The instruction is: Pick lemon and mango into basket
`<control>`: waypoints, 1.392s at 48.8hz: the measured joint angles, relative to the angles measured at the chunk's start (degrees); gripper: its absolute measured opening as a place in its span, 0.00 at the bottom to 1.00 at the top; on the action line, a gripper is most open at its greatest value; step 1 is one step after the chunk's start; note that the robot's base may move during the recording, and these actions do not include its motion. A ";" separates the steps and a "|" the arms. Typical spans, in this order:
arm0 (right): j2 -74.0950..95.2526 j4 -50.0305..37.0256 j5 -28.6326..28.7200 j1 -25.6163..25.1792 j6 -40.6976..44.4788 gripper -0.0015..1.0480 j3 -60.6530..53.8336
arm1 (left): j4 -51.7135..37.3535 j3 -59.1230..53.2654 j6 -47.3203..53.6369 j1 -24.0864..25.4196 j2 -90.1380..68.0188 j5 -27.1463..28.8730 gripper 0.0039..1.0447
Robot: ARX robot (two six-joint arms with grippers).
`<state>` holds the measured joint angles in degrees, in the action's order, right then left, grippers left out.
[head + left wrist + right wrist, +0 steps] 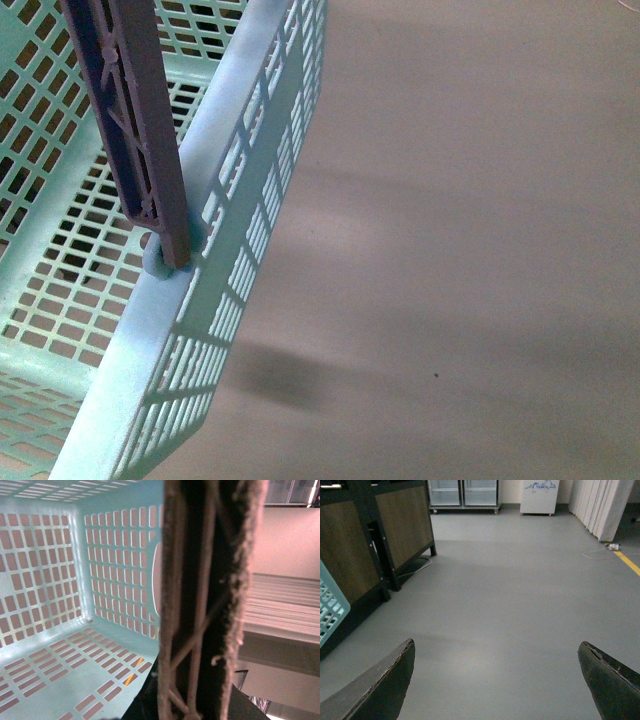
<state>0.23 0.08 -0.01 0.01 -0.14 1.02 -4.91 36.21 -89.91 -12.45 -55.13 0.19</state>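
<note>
The light blue basket (230, 190) fills the left of the front view, seen close up and tilted, its brown handle (130, 120) standing up from the rim pivot. In the left wrist view the basket's slotted walls and floor (60, 605) look empty, and the brown handle (205, 600) runs straight through the frame. My left gripper (192, 702) is shut on that handle. My right gripper (495, 675) is open and empty, its dark fingertips (385, 680) wide apart over grey floor. A corner of the basket (330, 610) shows in that view. The lemon and the mango are out of view.
A plain brownish surface (470, 250) fills the right of the front view. The right wrist view shows grey floor (510, 580), dark wood-panelled furniture (395, 530), glass-door fridges (465, 492), a white curtain (605, 505) and a yellow floor line (627, 562).
</note>
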 joint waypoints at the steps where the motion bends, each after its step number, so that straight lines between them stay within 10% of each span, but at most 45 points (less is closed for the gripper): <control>1: 0.00 0.00 0.00 0.00 -0.02 0.92 0.00 | 0.00 0.00 0.00 0.00 0.02 -0.02 0.05; 68: 0.00 0.00 0.00 0.00 0.00 0.92 0.00 | 0.00 0.00 0.00 0.02 0.00 -0.02 0.05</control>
<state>0.23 0.08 -0.01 0.01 -0.14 1.02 -4.91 36.21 -89.91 -12.43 -55.13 0.16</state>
